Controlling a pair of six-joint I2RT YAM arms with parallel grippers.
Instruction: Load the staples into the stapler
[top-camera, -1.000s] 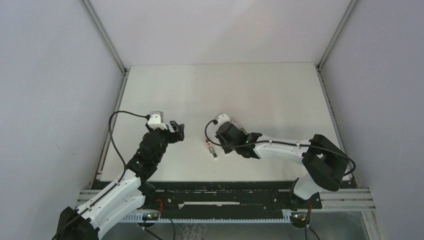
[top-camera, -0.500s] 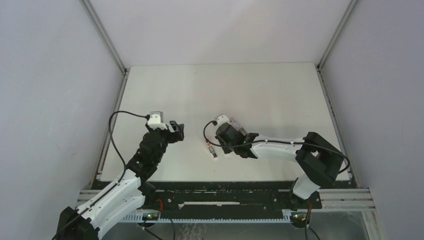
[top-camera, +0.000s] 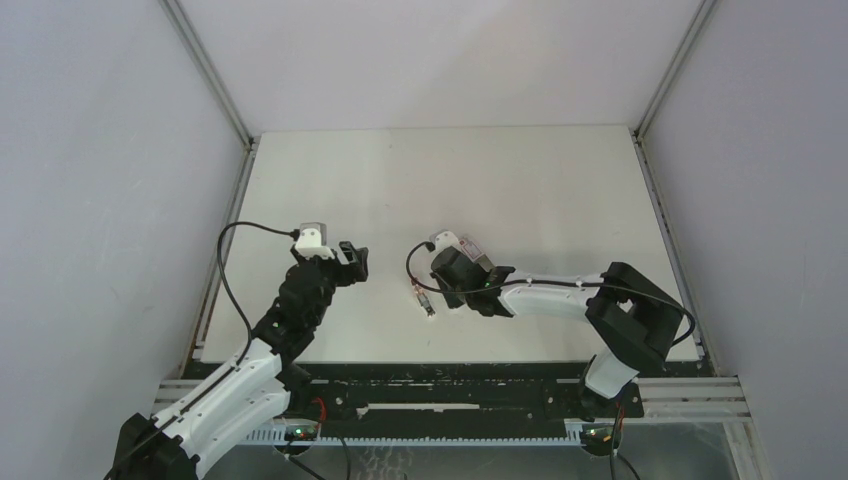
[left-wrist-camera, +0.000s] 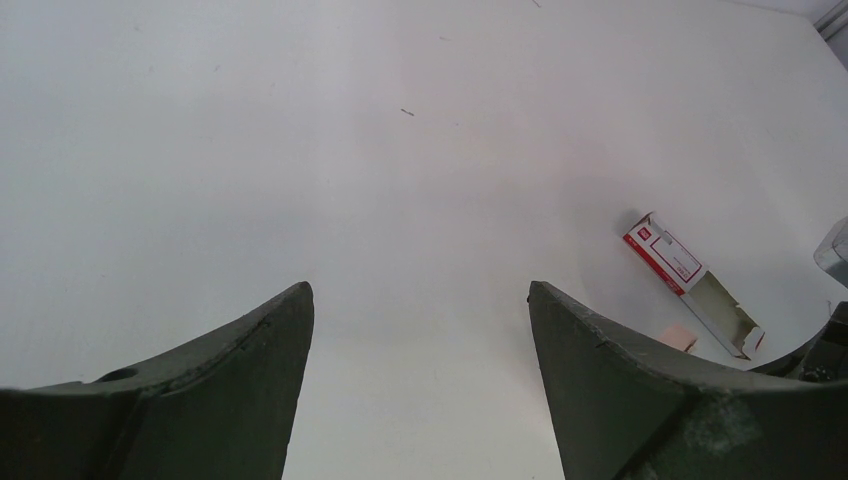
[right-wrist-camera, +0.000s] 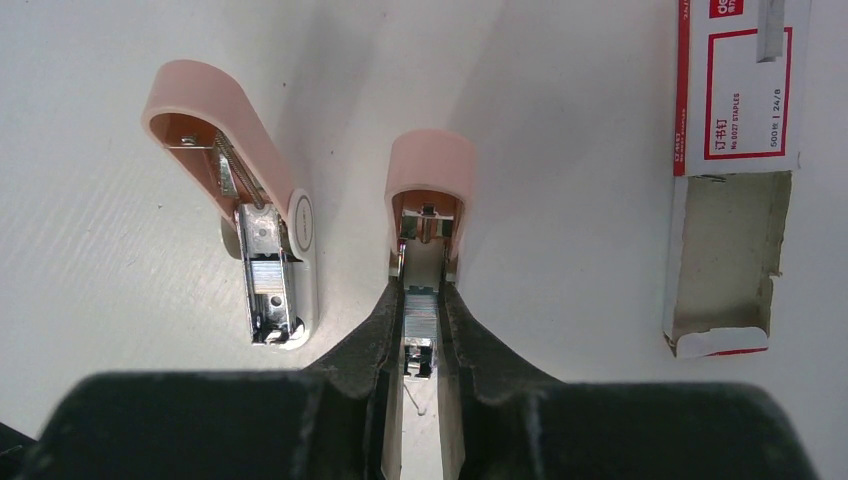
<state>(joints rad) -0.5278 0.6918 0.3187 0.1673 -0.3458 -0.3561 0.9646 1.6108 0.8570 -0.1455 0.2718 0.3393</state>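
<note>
The right fingers (right-wrist-camera: 380, 330) are closed to a narrow gap on the short grey metallic strip of staples (right-wrist-camera: 421, 318). The strip lines up with the metal channel of the small pink plastic stapler (right-wrist-camera: 430, 165), which lies open on the white counter (right-wrist-camera: 570, 200), evidently so it can be slid in.

The left fingers (left-wrist-camera: 270, 350) hover spread wide and empty, well to the left, apparently out of the way of the work.

A second pink stapler (right-wrist-camera: 215, 110) lies just left. The red-labelled white card box (right-wrist-camera: 740, 110) lies to the right, its flap open.

Whether the strip is seated cannot be told, as the fingers hide its near end.

A white bench (top-camera: 540, 190) spans the enclosure. Plain pale grey walls (top-camera: 100, 200) rise at its left, far and right sides, with metal struts (top-camera: 203, 65) at its far corners. Light falls evenly, softly.
</note>
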